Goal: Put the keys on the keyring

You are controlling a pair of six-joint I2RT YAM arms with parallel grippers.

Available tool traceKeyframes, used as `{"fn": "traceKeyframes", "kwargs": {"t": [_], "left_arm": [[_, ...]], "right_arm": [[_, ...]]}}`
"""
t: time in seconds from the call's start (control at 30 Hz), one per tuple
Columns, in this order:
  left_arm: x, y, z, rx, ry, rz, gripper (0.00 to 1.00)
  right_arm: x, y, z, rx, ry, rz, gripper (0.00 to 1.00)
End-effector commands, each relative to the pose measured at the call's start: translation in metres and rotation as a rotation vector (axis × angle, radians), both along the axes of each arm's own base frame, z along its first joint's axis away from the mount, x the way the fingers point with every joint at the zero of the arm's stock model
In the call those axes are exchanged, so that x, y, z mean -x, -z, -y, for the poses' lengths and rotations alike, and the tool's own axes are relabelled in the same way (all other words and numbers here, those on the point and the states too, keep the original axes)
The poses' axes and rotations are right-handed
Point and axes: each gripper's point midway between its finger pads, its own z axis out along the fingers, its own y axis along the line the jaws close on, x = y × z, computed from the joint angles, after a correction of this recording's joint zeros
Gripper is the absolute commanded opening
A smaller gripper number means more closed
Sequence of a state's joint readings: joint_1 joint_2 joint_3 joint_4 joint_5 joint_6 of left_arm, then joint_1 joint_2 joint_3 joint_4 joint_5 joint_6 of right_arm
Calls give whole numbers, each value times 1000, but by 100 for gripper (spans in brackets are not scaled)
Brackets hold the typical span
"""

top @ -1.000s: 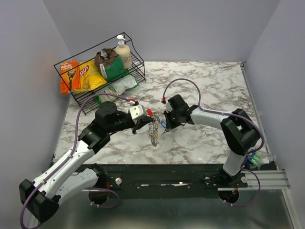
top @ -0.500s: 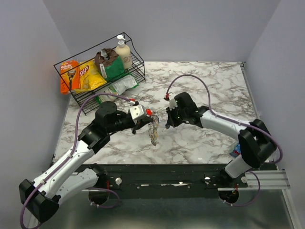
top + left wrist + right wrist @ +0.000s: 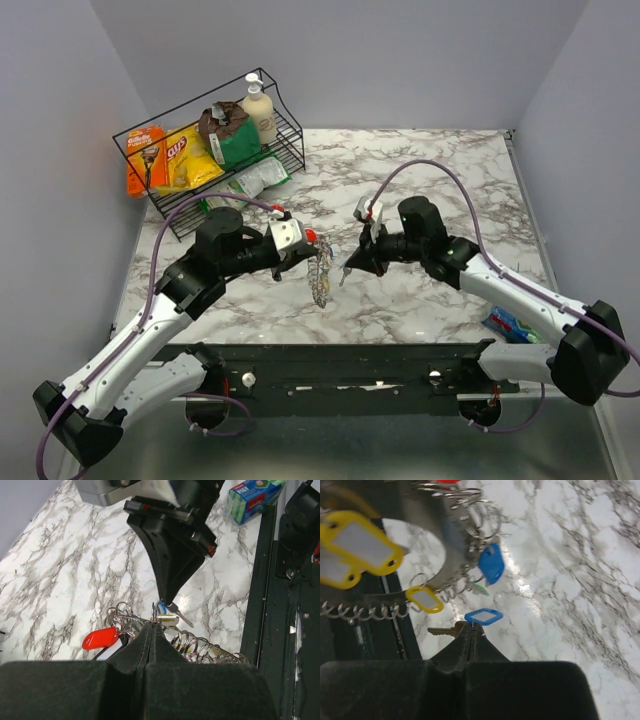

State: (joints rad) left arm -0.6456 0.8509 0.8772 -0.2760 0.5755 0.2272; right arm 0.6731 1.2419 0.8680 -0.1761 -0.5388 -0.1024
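Keyring (image 3: 154, 614) in closed left pincer (image 3: 152, 626)

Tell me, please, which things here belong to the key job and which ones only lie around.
For the job:
- keyring with its tags, pinched in the left gripper
- blue-tagged key, pinched in the right gripper

Just lying about:
- wire basket holding a chip bag and a lotion bottle
- blue-green pack near the right arm's base

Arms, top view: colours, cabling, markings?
Left arm and right arm: white link shells, black joints, a lilac cable looping along each. Grey-white camera blocks with red tabs at the wrists. Gripper fingers are black, tapered wedges.
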Motion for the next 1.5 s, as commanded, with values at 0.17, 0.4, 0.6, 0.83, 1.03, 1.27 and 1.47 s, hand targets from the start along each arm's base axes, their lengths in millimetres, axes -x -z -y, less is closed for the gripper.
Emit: {"fn": "traceKeyframes", "kwargs": {"t": [0.17,0.4,0.6,0.83,1.03,1.27,1.47], "left_arm": [[9,-13,-8,-28,19,64,0],[11,-12,-6,-30,37,59,0],[13,-12,-6,-28,54,63,0],[15,-10,-5,-30,68,57,0],[13,-10,-3,-29,62,55,0],[11,-10,-4,-29,49,55,0],[9,-8,-4,-35,40,46,0]], "right_arm": [[68,-65,-7,-237,-367,139,0],[76,-84,-7,-277,-404,158,0],[72,-96,-12,-290,-406,164,0],[65,-110,-21,-305,-424,151,0],[54,-119,-33,-309,-413,125,0],[53,-122,-47,-301,-414,113,0],[55,-120,-55,-288,-414,102,0]]}}
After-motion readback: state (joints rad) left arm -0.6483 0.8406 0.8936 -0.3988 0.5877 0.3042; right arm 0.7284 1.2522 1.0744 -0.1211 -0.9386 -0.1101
